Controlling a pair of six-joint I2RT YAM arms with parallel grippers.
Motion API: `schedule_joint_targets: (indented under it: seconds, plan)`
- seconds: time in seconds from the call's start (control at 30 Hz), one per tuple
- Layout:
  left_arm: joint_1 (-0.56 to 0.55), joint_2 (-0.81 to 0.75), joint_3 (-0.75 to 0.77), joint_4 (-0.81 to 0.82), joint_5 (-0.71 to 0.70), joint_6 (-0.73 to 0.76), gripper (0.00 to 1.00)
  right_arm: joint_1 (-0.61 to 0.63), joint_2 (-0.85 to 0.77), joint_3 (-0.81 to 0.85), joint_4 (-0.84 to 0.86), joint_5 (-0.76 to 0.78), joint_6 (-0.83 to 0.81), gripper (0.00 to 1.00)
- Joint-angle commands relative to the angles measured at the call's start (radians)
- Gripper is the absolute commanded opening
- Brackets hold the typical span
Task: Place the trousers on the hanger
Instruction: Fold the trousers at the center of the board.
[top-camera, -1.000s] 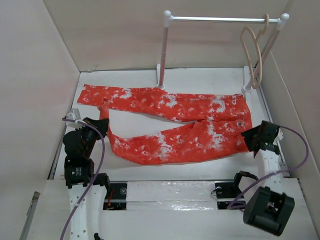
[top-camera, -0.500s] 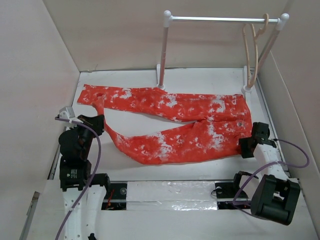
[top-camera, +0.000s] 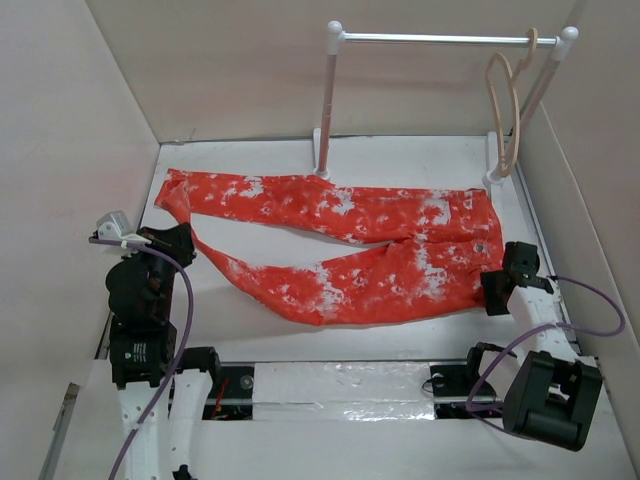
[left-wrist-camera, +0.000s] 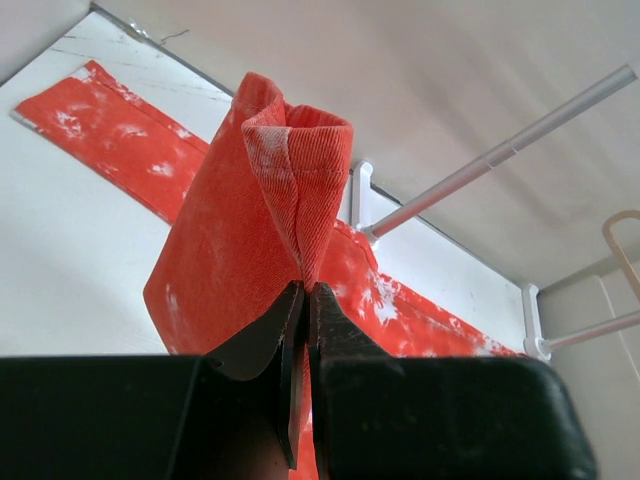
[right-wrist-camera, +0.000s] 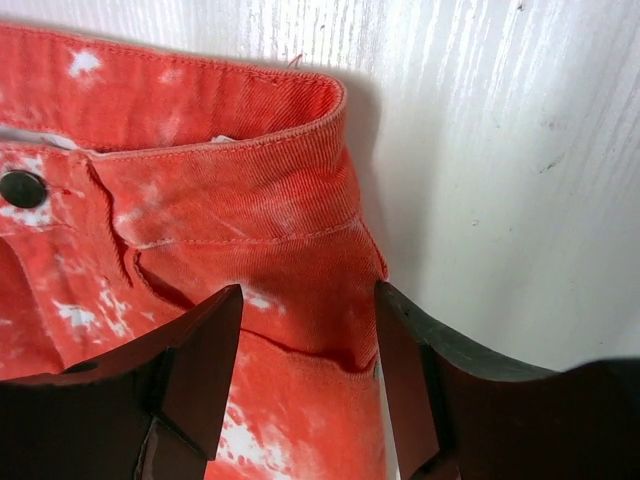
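Near edge first: left gripper (left-wrist-camera: 303, 292) is clamped tight on the cuff of the near leg of the trousers (top-camera: 370, 268). The wrist view shows the hem folded and standing up out of the closed jaws, lifted off the table (top-camera: 400, 160) at near left. Right gripper (right-wrist-camera: 306, 305) sits at near right over the waistband corner, jaws spread, cloth between them but not pinched. It reads as lined up for a grab, not yet closed. Between the two, the trousers lie mostly flat across the middle of the table, waist to the right with the button visible, far leg stretched out to the far left, and near leg drawn taut toward the left gripper. Far side: the white rack (top-camera: 430, 39) stands along the back, and the hanger (top-camera: 505, 110) hangs by its hook at the right end of the rail, bare, with nothing draped on it and well apart from the cloth. My read on progress: early. One cuff is secured and the waist grasp is pending. Left to do: close the right jaws, lift or fold the garment, carry it to the far right, and thread or drape it over the hanger. The hanger is free to swing, so that last step looks fiddly.
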Motion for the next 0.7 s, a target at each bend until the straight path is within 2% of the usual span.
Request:
schedule_joint_targets:
  seconds: [0.0,0.07,0.13,0.17,0.27,0.3,0.4,0.53,0.67]
  plan:
    - [-0.004,-0.015,0.015,0.038,-0.049,0.017,0.0,-0.006,0.029,0.038,-0.012,0.021,-0.012,0.62]
    - [-0.004,-0.018,0.003,0.047,-0.05,0.017,0.0,0.006,0.044,0.036,-0.007,0.01,-0.009,0.58]
    - [-0.004,-0.017,-0.014,0.061,-0.043,0.017,0.0,0.006,0.072,0.027,0.013,-0.021,-0.007,0.49]
    - [-0.004,-0.014,-0.02,0.064,-0.045,0.017,0.0,0.006,0.084,0.013,0.025,-0.03,-0.012,0.39]
    - [-0.004,-0.009,-0.02,0.067,-0.053,0.026,0.0,0.006,0.13,0.007,0.07,-0.047,-0.035,0.19]
    - [-0.004,-0.006,-0.017,0.067,-0.063,0.028,0.0,0.015,0.132,0.024,0.065,-0.038,-0.038,0.0]
    - [0.005,0.011,-0.011,0.073,-0.089,0.034,0.0,0.041,0.078,0.083,0.025,0.02,-0.093,0.0]
    - [0.025,0.054,-0.003,0.093,-0.094,-0.013,0.0,0.099,-0.031,0.289,-0.103,0.211,-0.232,0.0]
    - [0.037,0.086,-0.029,0.118,-0.166,-0.139,0.0,0.099,-0.189,0.349,-0.139,0.252,-0.393,0.0]
